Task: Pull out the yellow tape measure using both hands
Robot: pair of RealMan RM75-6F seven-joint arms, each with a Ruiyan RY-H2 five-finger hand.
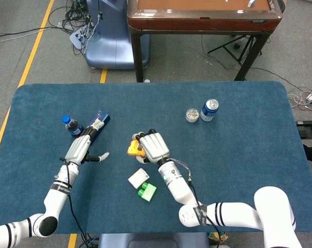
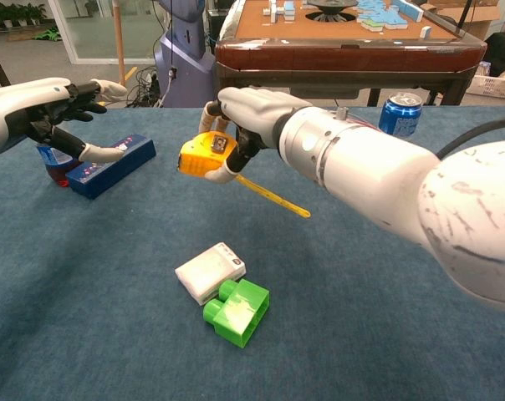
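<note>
My right hand [image 2: 251,113] [image 1: 153,147] holds the yellow tape measure [image 2: 204,155] [image 1: 134,150] above the middle of the table. A short length of yellow tape [image 2: 272,195] sticks out of the case, slanting down to the right. My left hand [image 2: 48,113] [image 1: 82,148] hovers open at the left, fingers spread, level with the case but apart from it. It holds nothing.
A blue box [image 2: 110,165] and a small bottle [image 2: 50,162] lie under my left hand. A white block [image 2: 209,271] and a green block [image 2: 237,311] sit near the front. A can [image 2: 400,112] stands far right, a small round tin [image 1: 191,114] beside it.
</note>
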